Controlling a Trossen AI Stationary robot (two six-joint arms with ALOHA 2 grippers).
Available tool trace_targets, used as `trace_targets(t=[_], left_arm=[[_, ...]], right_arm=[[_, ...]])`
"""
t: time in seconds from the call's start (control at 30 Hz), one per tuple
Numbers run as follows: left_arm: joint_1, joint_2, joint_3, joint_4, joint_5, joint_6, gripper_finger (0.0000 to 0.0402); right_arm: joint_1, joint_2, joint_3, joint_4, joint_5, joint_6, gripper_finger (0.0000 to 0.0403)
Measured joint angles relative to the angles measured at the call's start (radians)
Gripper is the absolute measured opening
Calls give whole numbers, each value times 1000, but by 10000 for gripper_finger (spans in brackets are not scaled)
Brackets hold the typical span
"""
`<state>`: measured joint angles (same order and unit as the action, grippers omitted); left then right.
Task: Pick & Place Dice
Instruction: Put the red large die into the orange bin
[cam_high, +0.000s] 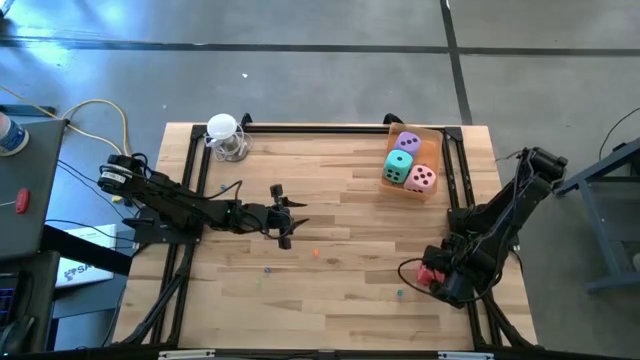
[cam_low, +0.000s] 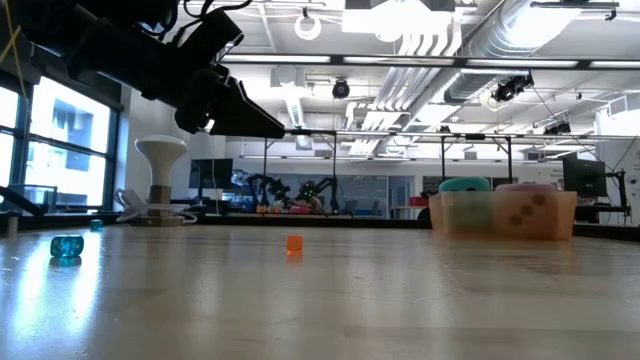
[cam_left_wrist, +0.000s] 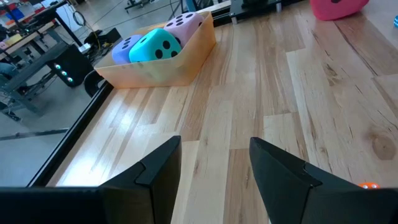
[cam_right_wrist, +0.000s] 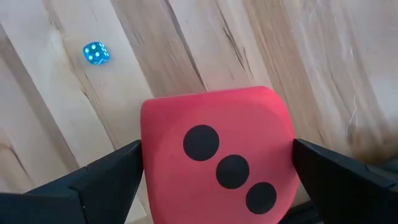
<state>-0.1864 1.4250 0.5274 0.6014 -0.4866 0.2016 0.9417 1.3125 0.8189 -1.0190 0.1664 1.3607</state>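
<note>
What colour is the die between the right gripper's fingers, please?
Red with dark pips, three on the visible face; clearest in the right wrist view.

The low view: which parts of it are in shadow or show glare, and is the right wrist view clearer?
Low view: an arm is a dark silhouette against bright ceiling lights, and the table has a pale sheen. Right wrist view: evenly lit, the red die sharp between the right gripper's fingers.

A soft red cube die (cam_right_wrist: 214, 160), three dark pips showing in a diagonal, sits on the wooden table (cam_high: 330, 200), well apart from the tan tray (cam_high: 433, 187). Inside that tray nestle purple (cam_high: 408, 141), mint green (cam_high: 399, 164) and pink (cam_high: 422, 178) dice, touching.
</note>
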Motion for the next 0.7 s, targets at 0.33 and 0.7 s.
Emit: trace_targets(t=[0.33, 0.7], left_arm=[[0, 0, 0, 0, 0, 0, 182], [0, 0, 0, 0, 0, 0, 182]], right_arm=[[-1, 2, -3, 9, 23, 5, 392], [-2, 3, -5, 20, 45, 60, 392]])
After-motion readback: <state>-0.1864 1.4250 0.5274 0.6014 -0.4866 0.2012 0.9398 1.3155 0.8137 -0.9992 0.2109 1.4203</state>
